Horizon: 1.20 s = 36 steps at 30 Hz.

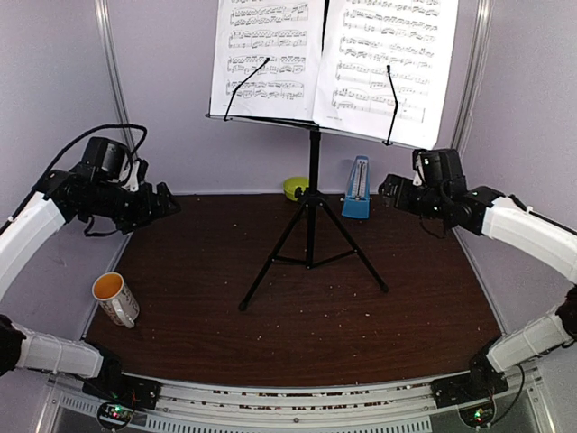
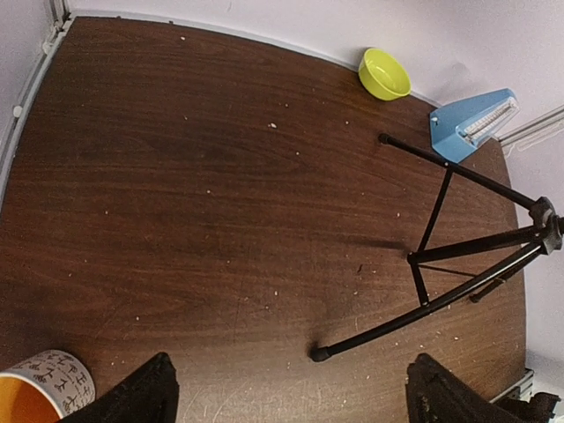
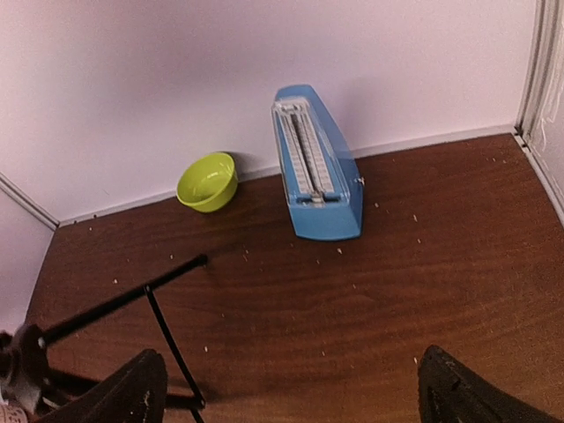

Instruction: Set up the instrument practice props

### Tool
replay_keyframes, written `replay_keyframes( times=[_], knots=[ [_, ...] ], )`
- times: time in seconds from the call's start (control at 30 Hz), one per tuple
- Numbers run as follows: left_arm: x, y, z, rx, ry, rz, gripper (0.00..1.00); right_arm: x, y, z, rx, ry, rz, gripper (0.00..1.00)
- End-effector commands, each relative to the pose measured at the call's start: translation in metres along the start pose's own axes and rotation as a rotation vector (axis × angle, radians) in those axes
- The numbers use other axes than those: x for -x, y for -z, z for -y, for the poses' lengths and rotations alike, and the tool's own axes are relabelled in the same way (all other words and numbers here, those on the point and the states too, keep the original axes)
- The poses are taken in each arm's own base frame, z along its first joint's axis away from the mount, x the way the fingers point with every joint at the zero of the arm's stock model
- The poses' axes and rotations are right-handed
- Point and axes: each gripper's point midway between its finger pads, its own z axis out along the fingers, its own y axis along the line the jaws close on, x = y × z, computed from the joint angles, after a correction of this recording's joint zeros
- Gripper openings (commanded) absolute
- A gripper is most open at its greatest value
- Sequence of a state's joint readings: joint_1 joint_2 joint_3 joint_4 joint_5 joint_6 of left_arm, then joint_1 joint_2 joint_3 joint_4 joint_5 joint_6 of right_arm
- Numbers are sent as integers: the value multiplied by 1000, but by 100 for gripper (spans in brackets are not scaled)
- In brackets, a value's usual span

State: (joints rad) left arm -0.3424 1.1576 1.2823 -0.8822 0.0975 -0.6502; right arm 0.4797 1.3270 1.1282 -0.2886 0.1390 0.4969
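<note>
I have the black tripod music stand (image 1: 311, 203) upright at the middle of the counter (image 1: 180, 271), all three feet on the dark wood. Two sheet-music pages (image 1: 268, 54) sit side by side on its desk, each behind a wire retainer. The blue pyramid metronome (image 3: 315, 167) stands near the back wall, just right of the stand's pole, with a lime-green bowl (image 3: 208, 181) left of it. My left tool (image 2: 291, 392) hangs over the counter's left side, spread wide and empty. My right tool (image 3: 291, 388) faces the metronome, also spread and empty. A white mug (image 1: 115, 299) with an orange inside stands front-left.
</note>
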Motion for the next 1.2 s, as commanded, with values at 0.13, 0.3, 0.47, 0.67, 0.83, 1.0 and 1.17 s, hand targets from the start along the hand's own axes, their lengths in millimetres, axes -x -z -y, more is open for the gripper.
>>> replay_keyframes(
  times=[0.13, 0.3, 0.47, 0.67, 0.83, 1.0, 1.17],
  knots=[
    [56, -19, 35, -67, -110, 86, 93, 66, -62, -36, -7, -5, 123, 100],
    [72, -33, 43, -68, -126, 78, 93, 89, -104, -35, -121, -16, 142, 100],
    [85, -36, 46, -53, -138, 87, 93, 95, -153, -34, -217, 22, 115, 100],
    [93, -41, 37, -5, -149, 74, 94, 105, -177, -13, -306, 15, 121, 100],
    [96, -45, 29, 14, -148, 71, 94, 101, -197, 1, -316, 9, 125, 100],
    [97, -44, 21, 38, -157, 64, 94, 96, -227, 3, -283, 6, 112, 100],
    [100, -42, 14, 51, -152, 62, 94, 100, -242, 7, -289, -2, 138, 100]
  ],
)
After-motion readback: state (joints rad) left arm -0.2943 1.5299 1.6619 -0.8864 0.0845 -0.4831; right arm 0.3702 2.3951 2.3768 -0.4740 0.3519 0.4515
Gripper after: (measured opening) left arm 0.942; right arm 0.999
